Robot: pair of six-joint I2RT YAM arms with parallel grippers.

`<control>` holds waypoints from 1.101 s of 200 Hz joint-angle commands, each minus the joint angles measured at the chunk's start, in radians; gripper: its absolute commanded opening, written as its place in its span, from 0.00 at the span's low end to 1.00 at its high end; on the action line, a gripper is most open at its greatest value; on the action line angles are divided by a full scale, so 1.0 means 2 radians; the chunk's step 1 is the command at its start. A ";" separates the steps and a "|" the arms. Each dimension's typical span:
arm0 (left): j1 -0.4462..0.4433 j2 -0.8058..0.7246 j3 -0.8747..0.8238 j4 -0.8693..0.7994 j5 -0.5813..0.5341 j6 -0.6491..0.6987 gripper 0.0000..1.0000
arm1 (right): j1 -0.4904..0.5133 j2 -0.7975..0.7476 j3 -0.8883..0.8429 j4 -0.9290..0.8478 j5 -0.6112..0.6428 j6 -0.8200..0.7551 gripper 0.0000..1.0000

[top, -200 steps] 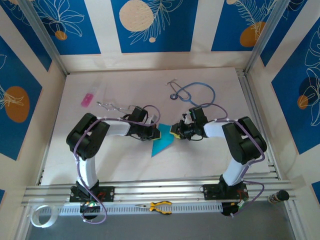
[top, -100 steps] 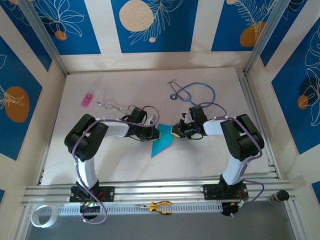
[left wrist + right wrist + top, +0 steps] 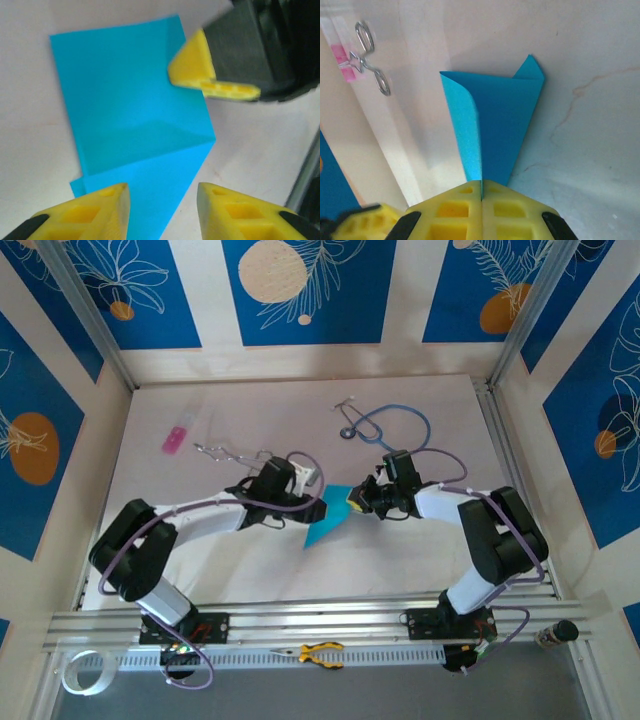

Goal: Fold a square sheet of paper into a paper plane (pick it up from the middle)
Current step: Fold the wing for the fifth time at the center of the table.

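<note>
The square sheet of paper is a creased cyan-blue angular shape at the table's middle, between both grippers. My right gripper is shut on its right-hand edge; in the right wrist view the folded paper runs straight into the closed yellow fingertips of that gripper. My left gripper stands open at the paper's left side. In the left wrist view that gripper has its fingertips apart over the sheet, not touching it, and the right gripper's yellow tip sits on the far corner.
A blue-tubed stethoscope lies behind the right arm. A pink rectangle and metal tongs lie at the back left. Yellow-handled pliers and a tape roll rest by the near rail.
My left gripper has opened and let go of the paper, and its arm has risen. My right gripper has closed on the paper's edge.
</note>
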State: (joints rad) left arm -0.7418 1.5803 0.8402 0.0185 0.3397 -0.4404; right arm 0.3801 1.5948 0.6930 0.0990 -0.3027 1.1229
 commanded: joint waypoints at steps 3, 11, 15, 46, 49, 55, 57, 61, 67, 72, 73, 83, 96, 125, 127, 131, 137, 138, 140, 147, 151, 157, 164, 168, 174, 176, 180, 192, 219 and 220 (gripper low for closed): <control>-0.043 -0.003 -0.002 -0.054 -0.088 0.080 0.44 | 0.010 -0.020 -0.012 -0.018 0.024 0.060 0.03; -0.057 -0.001 -0.003 -0.057 -0.109 0.092 0.46 | 0.012 -0.022 -0.012 -0.020 0.024 0.064 0.03; -0.063 -0.001 -0.002 -0.058 -0.118 0.099 0.48 | 0.012 -0.022 -0.012 -0.020 0.024 0.066 0.03; -0.108 0.011 0.007 -0.071 -0.188 0.140 0.58 | 0.015 -0.025 -0.011 -0.020 0.020 0.069 0.03; -0.112 0.013 0.009 -0.071 -0.196 0.142 0.58 | 0.015 -0.025 -0.011 -0.019 0.019 0.069 0.03; -0.118 0.015 0.011 -0.071 -0.208 0.147 0.58 | 0.015 -0.025 -0.010 -0.019 0.019 0.070 0.03; -0.120 0.016 0.011 -0.071 -0.211 0.149 0.58 | 0.016 -0.025 -0.010 -0.019 0.019 0.070 0.03; -0.123 0.018 0.012 -0.071 -0.217 0.152 0.59 | 0.016 -0.025 -0.010 -0.020 0.019 0.070 0.03; -0.128 0.022 0.015 -0.072 -0.226 0.156 0.58 | 0.016 -0.025 -0.010 -0.019 0.019 0.070 0.03; -0.132 0.026 0.017 -0.074 -0.236 0.157 0.58 | 0.016 -0.024 -0.010 -0.019 0.019 0.071 0.03; -0.132 0.026 0.017 -0.074 -0.236 0.158 0.58 | 0.016 -0.024 -0.010 -0.019 0.019 0.071 0.03; -0.138 0.032 0.020 -0.074 -0.250 0.162 0.58 | 0.017 -0.024 -0.011 -0.018 0.019 0.072 0.03; -0.144 0.040 0.025 -0.078 -0.267 0.168 0.57 | 0.017 -0.024 -0.011 -0.016 0.019 0.073 0.03; -0.157 0.055 0.035 -0.085 -0.298 0.179 0.53 | 0.017 -0.023 -0.009 -0.015 0.016 0.074 0.03; -0.158 0.056 0.035 -0.085 -0.300 0.179 0.53 | 0.017 -0.023 -0.009 -0.015 0.016 0.074 0.03; -0.160 0.057 0.035 -0.085 -0.305 0.180 0.52 | 0.017 -0.023 -0.010 -0.014 0.015 0.074 0.03; -0.162 0.058 0.036 -0.085 -0.310 0.181 0.51 | 0.017 -0.023 -0.008 -0.014 0.015 0.074 0.03; -0.162 0.059 0.036 -0.085 -0.312 0.181 0.51 | 0.017 -0.023 -0.009 -0.013 0.015 0.074 0.03; -0.163 0.059 0.036 -0.085 -0.314 0.181 0.51 | 0.017 -0.023 -0.009 -0.013 0.014 0.074 0.03; -0.165 0.060 0.037 -0.086 -0.321 0.182 0.50 | 0.017 -0.023 -0.009 -0.014 0.014 0.074 0.03; -0.166 0.061 0.037 -0.086 -0.325 0.182 0.49 | 0.017 -0.024 -0.009 -0.014 0.014 0.074 0.04; -0.167 0.061 0.037 -0.086 -0.330 0.183 0.49 | 0.017 -0.024 -0.009 -0.013 0.014 0.074 0.03; -0.169 0.063 0.038 -0.086 -0.337 0.183 0.48 | 0.017 -0.024 -0.010 -0.013 0.014 0.074 0.04; -0.170 0.064 0.038 -0.087 -0.340 0.184 0.47 | 0.017 -0.024 -0.010 -0.013 0.014 0.074 0.03; -0.171 0.065 0.038 -0.087 -0.344 0.185 0.46 | 0.017 -0.025 -0.011 -0.013 0.014 0.074 0.03; -0.171 0.065 0.039 -0.088 -0.345 0.185 0.46 | 0.017 -0.025 -0.011 -0.013 0.014 0.074 0.04; -0.172 0.067 0.040 -0.088 -0.347 0.186 0.45 | 0.017 -0.025 -0.011 -0.013 0.014 0.074 0.04; -0.173 0.068 0.041 -0.089 -0.354 0.188 0.42 | 0.017 -0.025 -0.011 -0.012 0.014 0.074 0.04; -0.176 0.072 0.042 -0.088 -0.366 0.189 0.35 | 0.017 -0.025 -0.011 -0.013 0.014 0.074 0.04; -0.176 0.072 0.042 -0.088 -0.366 0.189 0.35 | 0.017 -0.025 -0.011 -0.013 0.014 0.074 0.04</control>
State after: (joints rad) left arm -1.0786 1.7039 0.8970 -0.1398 -0.3378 -0.0746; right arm 0.4068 1.5726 0.6846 0.0856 -0.2653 1.2598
